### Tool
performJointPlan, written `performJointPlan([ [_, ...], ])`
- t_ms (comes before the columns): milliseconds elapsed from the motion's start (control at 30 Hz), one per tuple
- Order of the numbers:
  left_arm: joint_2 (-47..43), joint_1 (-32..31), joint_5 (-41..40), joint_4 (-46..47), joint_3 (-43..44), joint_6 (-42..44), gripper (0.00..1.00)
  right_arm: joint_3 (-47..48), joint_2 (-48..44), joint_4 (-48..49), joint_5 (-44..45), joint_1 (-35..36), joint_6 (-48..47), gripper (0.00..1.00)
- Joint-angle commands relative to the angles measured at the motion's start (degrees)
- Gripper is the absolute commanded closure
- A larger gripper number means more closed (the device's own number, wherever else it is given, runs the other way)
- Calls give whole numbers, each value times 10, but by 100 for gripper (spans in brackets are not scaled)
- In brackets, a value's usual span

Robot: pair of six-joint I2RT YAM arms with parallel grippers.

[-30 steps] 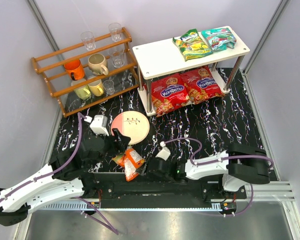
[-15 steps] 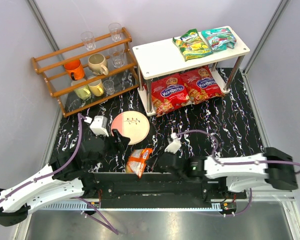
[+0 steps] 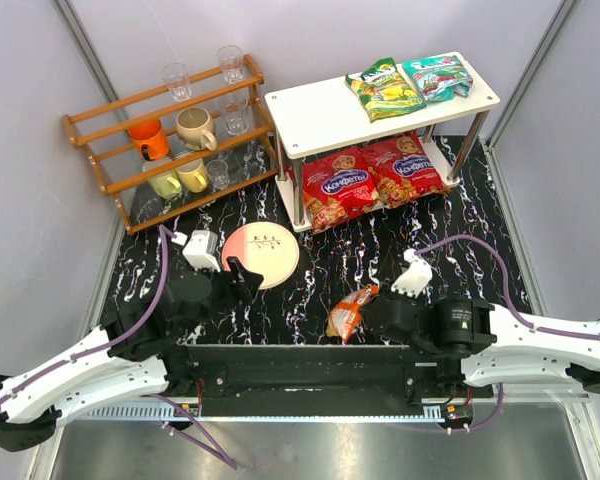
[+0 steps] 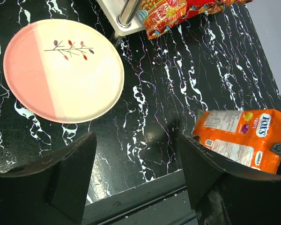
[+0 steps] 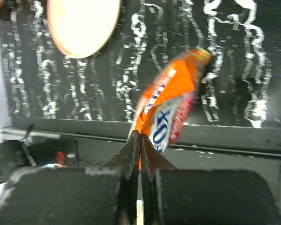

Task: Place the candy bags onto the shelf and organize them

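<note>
Orange bag (image 3: 350,312): pinched at one thin edge by the right gripper (image 5: 139,140), near the front of the table (image 3: 460,240), well apart from the shelf (image 3: 320,110).
Right gripper: jaws pressed together on the bag's edge. The hold is small, so the bag may swing or slip.
Left gripper (image 4: 136,140): wide, holding nothing, near the plate (image 3: 262,254).
Shelf: red bags (image 3: 338,185) below, yellow-green bag (image 3: 385,88) and teal bag (image 3: 437,75) on top. The top's left part is bare.
Advice: carry it slowly and high over the top board, then lay it flat beside the yellow-green bag, not on it.

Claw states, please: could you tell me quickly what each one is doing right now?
Left claw: open, holding nothing.
Right claw: shut on the orange candy bag.
</note>
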Motion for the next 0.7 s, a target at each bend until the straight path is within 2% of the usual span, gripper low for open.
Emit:
performJointPlan([
  [0,7,3,8,35,-6,1,27,-14,-26,-99,31,2,56,100],
  [267,12,3,12,38,-13,-2,27,-28,-56,-132,36,2,77,100],
  [400,13,3,15,39,-15,-4,27,-17,-30,-111,53,2,40,100],
  [600,16,3,19,39,-15,-6,27,23,124,27,57,-3,-89,100],
  [633,17,3,19,39,-15,-6,27,30,170,77,53,-5,-107,96],
  [667,17,3,21,39,-15,-7,27,35,189,112,29,-9,-162,87],
])
